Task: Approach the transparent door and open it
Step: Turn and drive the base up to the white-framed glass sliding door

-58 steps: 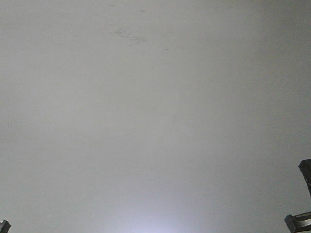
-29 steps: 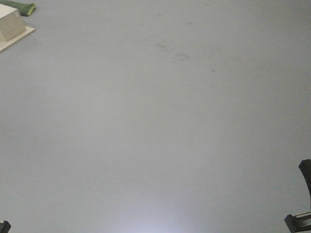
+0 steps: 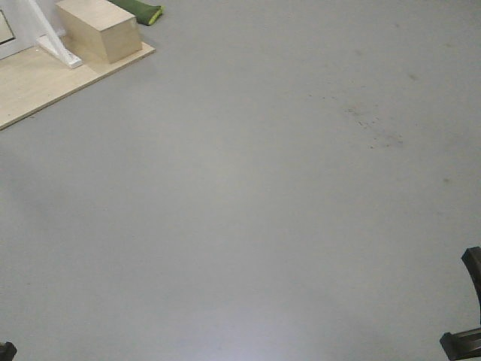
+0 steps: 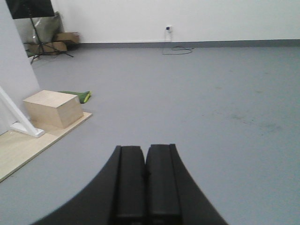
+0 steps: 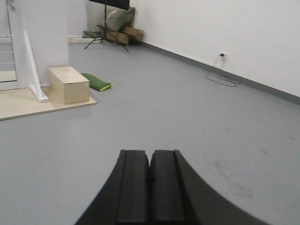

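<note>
A white-framed glass panel with thin horizontal bars (image 5: 6, 51) shows at the far left edge of the right wrist view, behind a white slanted brace (image 5: 33, 65). No handle shows on it, so I cannot tell whether it is the transparent door. My left gripper (image 4: 145, 154) is shut with nothing between its fingers and points over bare grey floor. My right gripper (image 5: 150, 157) is likewise shut and empty. Both are well away from the panel.
A low wooden platform (image 3: 30, 83) lies at the upper left, with a wooden box (image 3: 101, 30) on its corner and a green bag (image 3: 139, 11) behind it. Far off by the wall stand a tripod (image 5: 107, 28), cardboard boxes (image 5: 131, 33) and a cable (image 5: 222, 80).
The front view has swung: the floor smudges slid right and down. The platform, box and green bag came in at the upper left and grew. Both grippers stayed shut.
</note>
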Robot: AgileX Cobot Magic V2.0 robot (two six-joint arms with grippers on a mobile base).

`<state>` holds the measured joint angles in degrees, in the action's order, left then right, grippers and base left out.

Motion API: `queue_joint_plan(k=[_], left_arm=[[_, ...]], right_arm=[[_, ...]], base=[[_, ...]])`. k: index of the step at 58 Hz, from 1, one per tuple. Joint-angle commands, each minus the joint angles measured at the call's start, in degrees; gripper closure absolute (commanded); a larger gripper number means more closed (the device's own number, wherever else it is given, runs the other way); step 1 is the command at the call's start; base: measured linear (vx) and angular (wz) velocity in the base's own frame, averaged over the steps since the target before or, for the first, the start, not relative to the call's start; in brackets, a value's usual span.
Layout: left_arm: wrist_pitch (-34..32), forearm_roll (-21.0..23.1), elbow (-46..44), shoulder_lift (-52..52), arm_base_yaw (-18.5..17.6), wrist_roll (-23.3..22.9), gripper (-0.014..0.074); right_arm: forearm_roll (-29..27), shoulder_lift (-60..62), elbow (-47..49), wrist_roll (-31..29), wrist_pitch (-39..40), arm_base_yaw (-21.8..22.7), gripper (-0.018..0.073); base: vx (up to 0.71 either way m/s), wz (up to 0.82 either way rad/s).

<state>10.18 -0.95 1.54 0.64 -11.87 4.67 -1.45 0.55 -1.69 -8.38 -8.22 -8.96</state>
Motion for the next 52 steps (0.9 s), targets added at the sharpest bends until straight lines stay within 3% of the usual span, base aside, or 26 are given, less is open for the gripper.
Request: queue_joint_plan(k=[1, 52], left_arm=[[-4.5, 0.1, 1.34, 0.76, -0.09, -0.11, 0.0602], [-4.5, 0.1, 1.34, 0.76, -0.09, -0.11, 0.0602]], right_arm=[[0.28, 0.84, -0.84, 0.06, 4.6, 0.21, 0.0559], [0.28, 0.84, -0.84, 0.06, 4.6, 0.21, 0.0559]], base=[[0.6, 0.53], [0.6, 0.41]])
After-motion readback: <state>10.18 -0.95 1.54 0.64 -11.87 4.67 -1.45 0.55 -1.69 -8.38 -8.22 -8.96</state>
